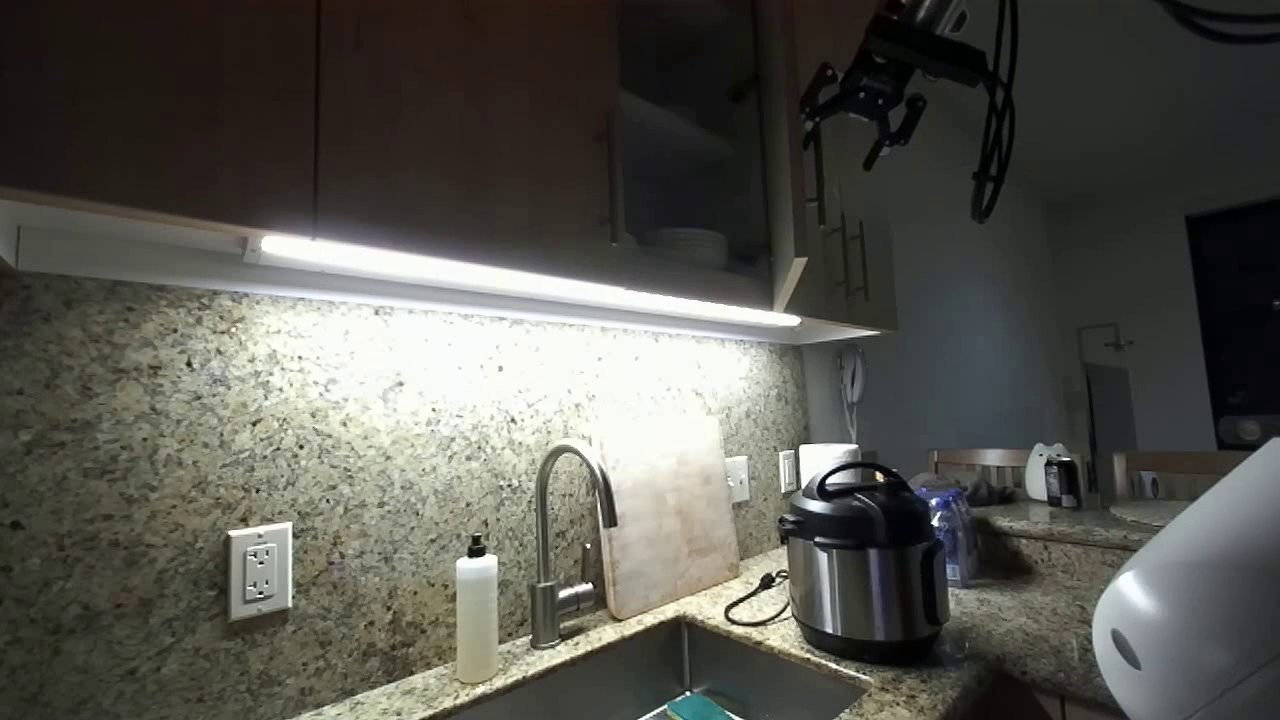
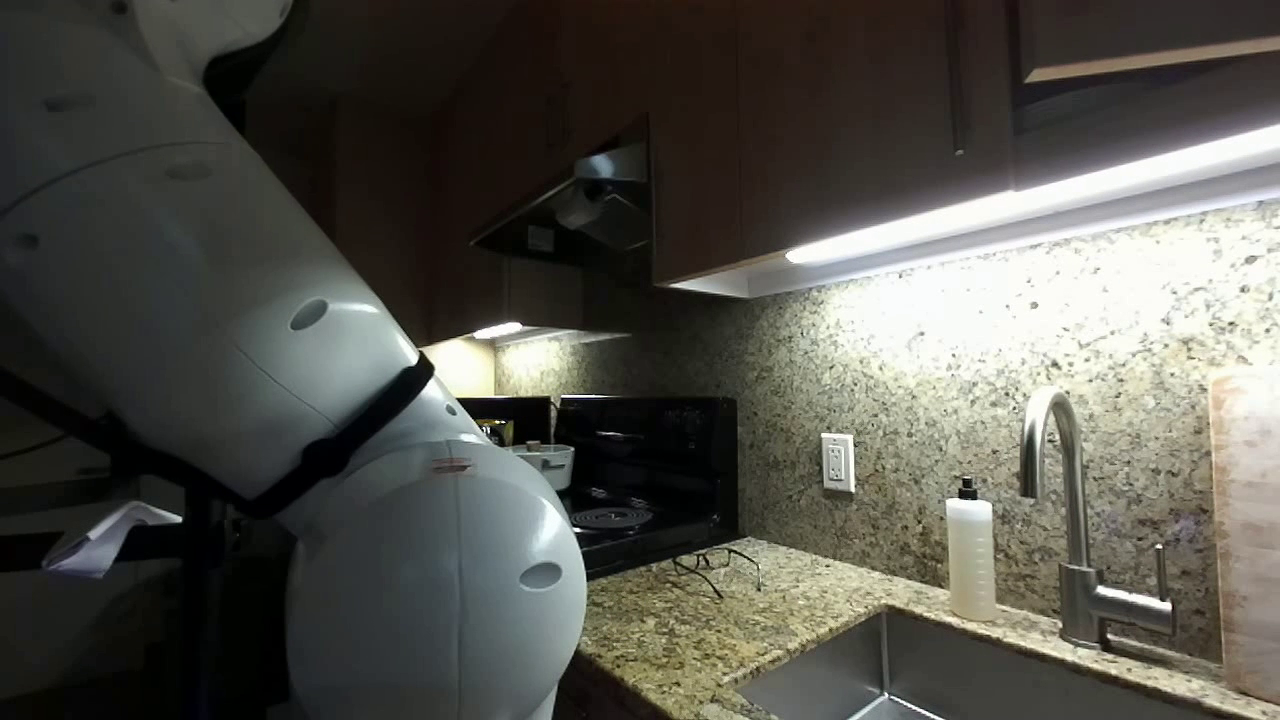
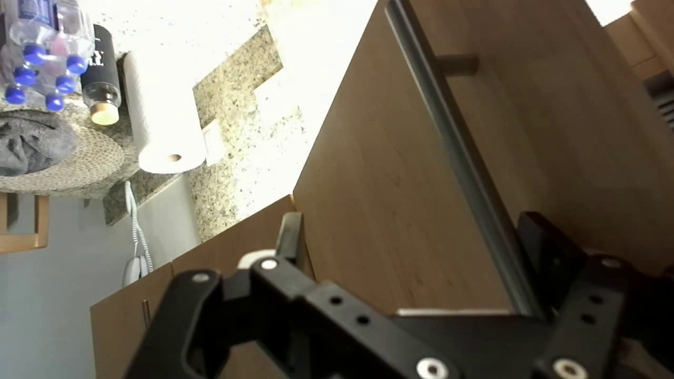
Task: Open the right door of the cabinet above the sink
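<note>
Granite backsplash under a lit strip light stands behind the sink. Dial centred on the faucet, in an exterior view: right cabinet door at one o'clock, swung outward, dishes dimly visible inside; cutting board, leaning on the stone, and pressure cooker at three; soap bottle at eight. Gripper, also at one o'clock, has its fingers spread apart. Wrist view: the door's bar handle passes between them, just beside the finger at four o'clock; contact cannot be confirmed.
</note>
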You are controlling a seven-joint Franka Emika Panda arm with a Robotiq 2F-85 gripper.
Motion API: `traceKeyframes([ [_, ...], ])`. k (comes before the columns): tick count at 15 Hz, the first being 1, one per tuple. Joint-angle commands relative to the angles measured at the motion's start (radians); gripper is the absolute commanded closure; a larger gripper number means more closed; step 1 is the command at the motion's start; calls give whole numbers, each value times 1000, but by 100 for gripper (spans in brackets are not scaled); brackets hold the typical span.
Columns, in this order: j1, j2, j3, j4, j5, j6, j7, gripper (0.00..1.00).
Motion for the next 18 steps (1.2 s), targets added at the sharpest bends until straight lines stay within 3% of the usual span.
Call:
traceKeyframes([
  [1,-28,52,-49,95,17,-31,-25,0],
  [11,7,104,-176,212,144,-171,-114,0],
  [18,-3,146,-222,296,163,-243,-146,0],
])
